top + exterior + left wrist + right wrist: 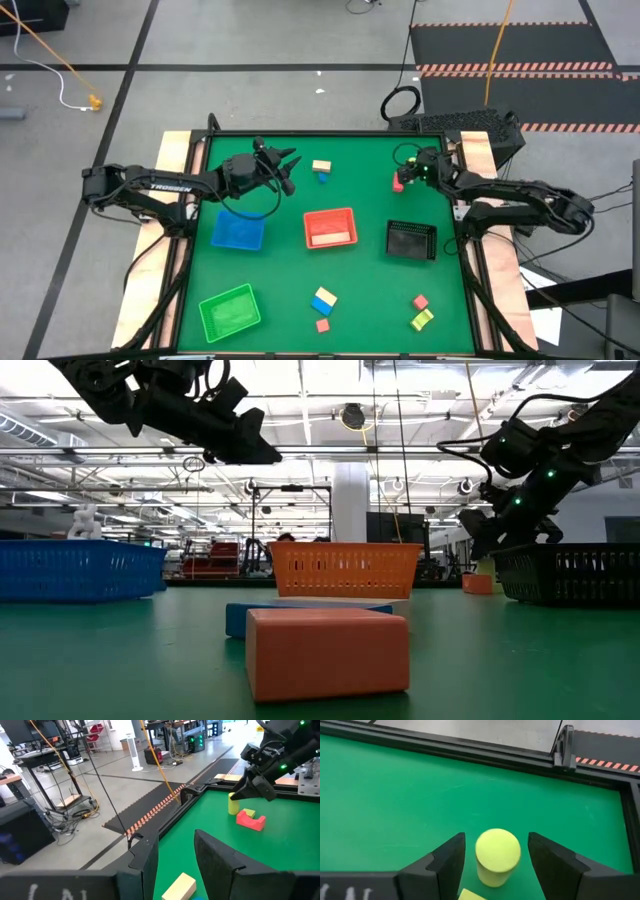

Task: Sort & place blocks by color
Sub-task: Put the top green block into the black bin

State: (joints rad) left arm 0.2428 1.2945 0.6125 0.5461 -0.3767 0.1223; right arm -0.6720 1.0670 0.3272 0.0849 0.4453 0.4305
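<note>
My right gripper point(496, 838) is open at the table's far right, with a finger on each side of an upright yellow-green cylinder point(497, 856) and a gap showing on both sides. A red block point(398, 183) stands on the table beside the cylinder point(233, 804). My left gripper point(175, 842) is open and raised over the far middle of the table. It points at a tan block point(179, 887) that rests on a blue one point(323, 178). More blocks lie near the front edge: a blue and yellow pair point(324, 299), two red ones point(322, 325) point(420, 301) and a yellow-green one point(422, 320).
Four square trays sit on the green mat: blue point(238, 231) at centre left, red point(330, 228) in the middle with something pale inside, black point(411, 240) at right, green point(230, 310) at near left. A black raised rim point(470, 751) borders the table.
</note>
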